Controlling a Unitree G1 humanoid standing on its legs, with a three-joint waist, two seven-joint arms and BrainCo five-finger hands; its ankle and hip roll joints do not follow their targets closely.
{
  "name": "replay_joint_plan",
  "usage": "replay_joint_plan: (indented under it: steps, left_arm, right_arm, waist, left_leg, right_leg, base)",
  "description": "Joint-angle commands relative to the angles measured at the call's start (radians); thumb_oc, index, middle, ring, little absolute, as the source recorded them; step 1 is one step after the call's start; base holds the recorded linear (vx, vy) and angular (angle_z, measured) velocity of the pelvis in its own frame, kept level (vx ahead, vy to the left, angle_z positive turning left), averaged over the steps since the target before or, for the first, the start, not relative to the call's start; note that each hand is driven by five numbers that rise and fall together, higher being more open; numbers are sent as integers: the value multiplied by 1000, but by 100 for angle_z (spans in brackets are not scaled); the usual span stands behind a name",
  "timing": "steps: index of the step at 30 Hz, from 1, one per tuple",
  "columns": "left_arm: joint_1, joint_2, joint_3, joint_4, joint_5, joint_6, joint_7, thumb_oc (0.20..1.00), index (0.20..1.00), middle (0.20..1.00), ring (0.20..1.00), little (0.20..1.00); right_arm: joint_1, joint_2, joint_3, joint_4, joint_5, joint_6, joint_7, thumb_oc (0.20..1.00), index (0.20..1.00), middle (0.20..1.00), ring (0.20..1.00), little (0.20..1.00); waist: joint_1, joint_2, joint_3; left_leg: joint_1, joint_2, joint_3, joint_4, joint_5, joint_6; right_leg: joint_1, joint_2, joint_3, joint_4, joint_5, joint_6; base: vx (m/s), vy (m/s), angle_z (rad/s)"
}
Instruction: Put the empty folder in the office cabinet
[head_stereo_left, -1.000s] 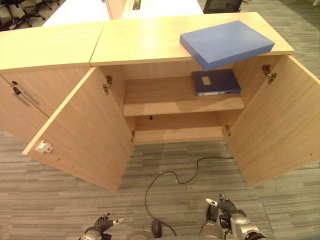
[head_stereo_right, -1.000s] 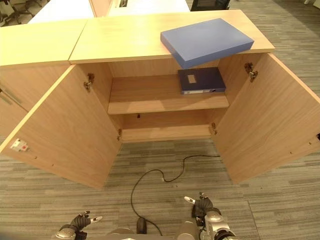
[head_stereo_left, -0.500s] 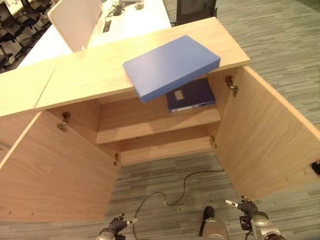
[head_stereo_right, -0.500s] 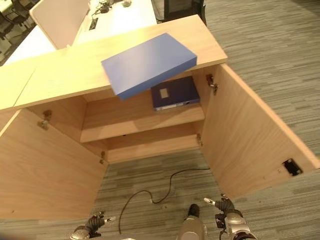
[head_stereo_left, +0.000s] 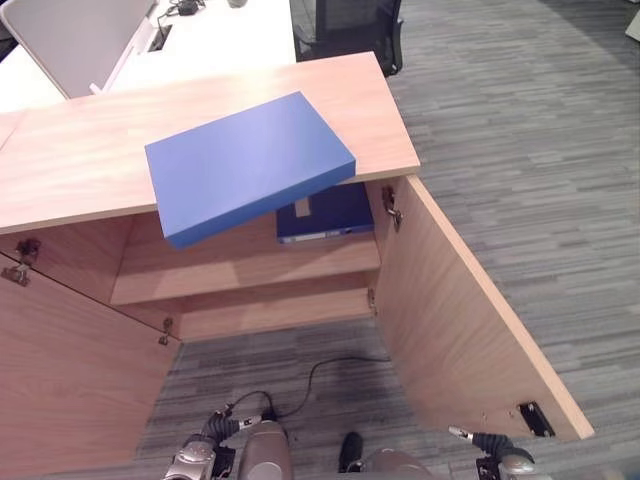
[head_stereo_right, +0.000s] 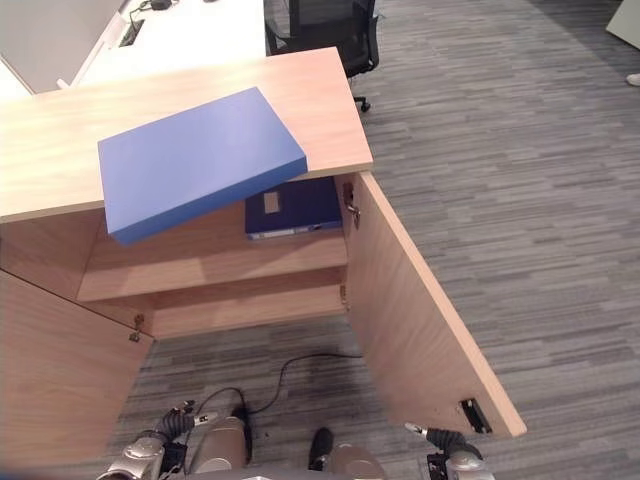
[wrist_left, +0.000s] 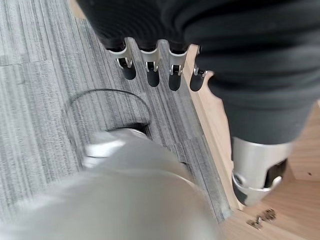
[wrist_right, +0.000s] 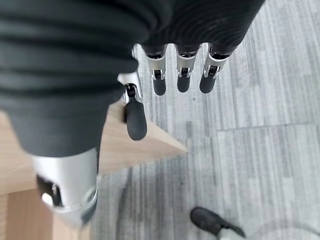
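In the left eye view we saw the blue folder (head_stereo_left: 250, 165) lying flat on the top of the wooden cabinet (head_stereo_left: 80, 150), one corner jutting past the front edge, well ahead of and above both hands. A darker folder (head_stereo_left: 325, 212) lay on the upper shelf (head_stereo_left: 200, 270) just beneath it. The right door (head_stereo_left: 460, 320) stood swung wide open, its far edge close to our right hand (head_stereo_left: 492, 445), which hung low over the grey carpet (head_stereo_left: 520, 150). Our left hand (head_stereo_left: 215, 435) hung low as well, holding nothing, with the left door (head_stereo_left: 60, 370) just to its left.

The right eye view gave the same layout: the blue folder overhanging the cabinet top, an office chair (head_stereo_right: 320, 25) and a white bench (head_stereo_right: 170, 30) behind the cabinet, far beyond either hand.

In the left wrist view our left hand's fingers (wrist_left: 150, 67) hung straight and relaxed, empty, over the carpet beside a wooden edge of the cabinet.

In the right wrist view our right hand's fingers (wrist_right: 182, 75) and thumb were likewise loose and empty, with the corner of the open door just beside the thumb.
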Motion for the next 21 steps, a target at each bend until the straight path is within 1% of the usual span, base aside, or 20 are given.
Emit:
replay_joint_plan:
  steps: [1,2,3,5,6,11,13,16,17,18,19,21]
  left_arm:
    - [-1,17,-32,-1,-7,-11,3,1000,1000,1000,1000,1000]
    - [9,15,-31,4,4,-12,-2,1000,1000,1000,1000,1000]
    - [9,15,-31,4,4,-12,-2,1000,1000,1000,1000,1000]
    - [14,14,-35,10,22,-10,-4,1000,1000,1000,1000,1000]
    - [15,14,-35,10,22,-10,-4,1000,1000,1000,1000,1000]
    - [20,16,-34,0,33,-13,-4,1000,1000,1000,1000,1000]
    - [22,14,-30,1,36,-13,-3,1000,1000,1000,1000,1000]
    - [24,14,-29,6,42,-14,-3,1000,1000,1000,1000,1000]
    - [25,15,-28,9,48,-15,-4,1000,1000,1000,1000,1000]
    - [25,15,-28,10,48,-15,-4,1000,1000,1000,1000,1000]
    - [24,15,-29,10,52,-16,-5,1000,1000,1000,1000,1000]
    - [24,16,-29,9,53,-16,-6,1000,1000,1000,1000,1000]
  right_arm:
    - [-15,-19,-13,-58,3,-45,-1,1000,1000,1000,1000,1000]
    - [-8,-8,-14,-67,-1,-45,4,1000,1000,1000,1000,1000]
    - [-8,-8,-14,-67,-1,-45,4,1000,1000,1000,1000,1000]
    - [-3,5,-16,-73,-2,-41,5,1000,1000,1000,1000,1000]
    - [-3,5,-16,-74,-2,-41,5,1000,1000,1000,1000,1000]
    - [10,18,-17,-76,-15,-35,9,1000,1000,1000,1000,1000]
    - [14,26,-23,-71,-18,-31,9,1000,1000,1000,1000,1000]
    - [18,32,-22,-69,-22,-30,13,1000,1000,1000,1000,1000]
    - [20,37,-25,-68,-24,-30,13,1000,1000,1000,1000,1000]
    - [20,37,-25,-68,-24,-30,13,1000,1000,1000,1000,1000]
    - [22,43,-27,-66,-23,-28,14,1000,1000,1000,1000,1000]
    - [20,46,-28,-63,-22,-27,14,1000,1000,1000,1000,1000]
  waist:
    - [12,39,-10]
    - [11,42,-27]
    - [12,42,-26]
    - [8,43,-48]
    - [9,43,-47]
    - [6,49,-76]
    - [4,48,-90]
    - [4,45,-94]
    - [3,42,-97]
    - [3,41,-98]
    - [3,38,-99]
    - [3,35,-99]
  left_leg:
    - [85,10,-36,112,-95,35]
    - [126,5,-30,76,-109,41]
    - [127,5,-29,75,-109,41]
    - [174,-1,-9,23,-112,46]
    - [177,-1,-8,20,-111,46]
    - [245,-18,9,-66,-122,64]
    - [273,-30,19,-103,-129,71]
    - [283,-39,24,-117,-134,76]
    - [288,-49,31,-125,-142,82]
    - [287,-50,32,-125,-143,82]
    - [289,-60,36,-127,-151,90]
    - [290,-65,40,-127,-154,94]
  right_leg:
    - [-31,-155,100,107,-12,149]
    - [-13,-162,102,99,-11,157]
    - [-13,-162,102,99,-11,157]
    - [2,-179,102,75,6,173]
    - [4,-179,102,74,6,173]
    - [22,-204,105,29,38,202]
    - [33,-223,103,1,57,223]
    - [34,-234,104,-9,68,234]
    - [31,-247,107,-14,81,246]
    - [30,-247,107,-14,81,247]
    - [25,-258,111,-14,91,257]
    - [20,-266,112,-11,96,262]
  base:
    - [269,111,-97]
    - [187,93,-87]
    - [216,144,-73]
    - [123,123,-27]
    - [60,87,-11]
    - [69,108,30]
    - [67,158,15]
    - [26,105,8]
    - [22,125,2]
    - [20,182,-2]
    - [5,100,-3]
    - [1,139,1]
